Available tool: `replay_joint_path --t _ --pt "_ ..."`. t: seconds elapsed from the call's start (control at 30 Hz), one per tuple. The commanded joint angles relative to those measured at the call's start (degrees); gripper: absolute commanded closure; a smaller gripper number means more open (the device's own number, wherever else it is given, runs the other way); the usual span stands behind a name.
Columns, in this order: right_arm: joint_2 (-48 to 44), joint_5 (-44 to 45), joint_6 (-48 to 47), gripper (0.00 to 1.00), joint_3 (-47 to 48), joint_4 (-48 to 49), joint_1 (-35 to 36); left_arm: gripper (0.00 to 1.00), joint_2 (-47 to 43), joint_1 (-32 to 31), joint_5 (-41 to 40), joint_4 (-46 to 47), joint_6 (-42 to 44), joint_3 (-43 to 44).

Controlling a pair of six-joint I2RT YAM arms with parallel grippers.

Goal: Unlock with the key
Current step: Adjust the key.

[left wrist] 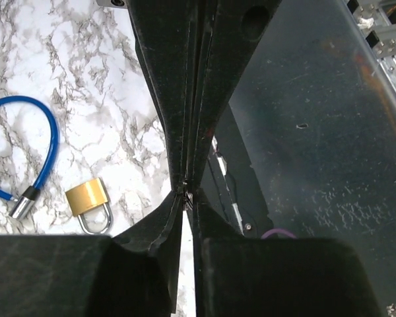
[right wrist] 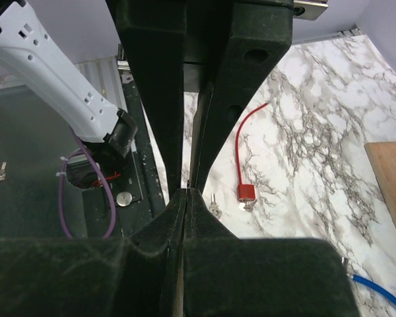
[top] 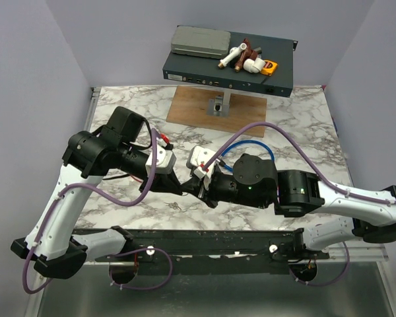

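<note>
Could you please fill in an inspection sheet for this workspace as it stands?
Surface: marble table, wooden board at its far edge.
Job's things: brass padlock, blue cable lock, red cable lock, possible key beside the red one.
Clutter: grey box and pipe fittings on a dark device at the back.
End effectors: left end effector nearly closed, contents unclear; right end effector shut.
Cables: purple cables along both arms.
Surroundings: plain lilac walls.
</note>
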Motion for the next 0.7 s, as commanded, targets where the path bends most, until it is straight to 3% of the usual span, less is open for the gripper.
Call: replay_joint_path --t 0.0,0.07,0.33,0.43,0.5,0.67 --pt "-0.02 -1.01 0.08 0.99 1.73 -1.15 -0.58 0.96 -0.12 -1.46 -0.45 -0.67 0.43 0.06" --pt "0.03 -1.28 0.08 0.99 1.89 -1.10 -0.69 1.00 -0.08 -1.99 -0.69 -0.71 0.51 -0.01" --pt "0.05 1.22 0.46 0.99 2.14 0.00 -0.95 1.00 -0.29 -2.99 -0.25 0.10 -0.85 -1.34" --pt "-2.07 3.10 1.35 0.87 0.39 2.59 -1.03 1.00 -0.64 -2.71 0.98 2.57 -3.89 -2.57" --pt "-4.09 4.01 2.25 0.72 -1.61 4.41 -1.09 1.00 -0.78 -1.75 3.41 5.09 -7.06 -3.35" --pt "-11.74 4.33 3.24 0.59 -9.36 11.64 -1.04 1.00 0.07 1.37 11.76 10.26 -15.33 -3.77"
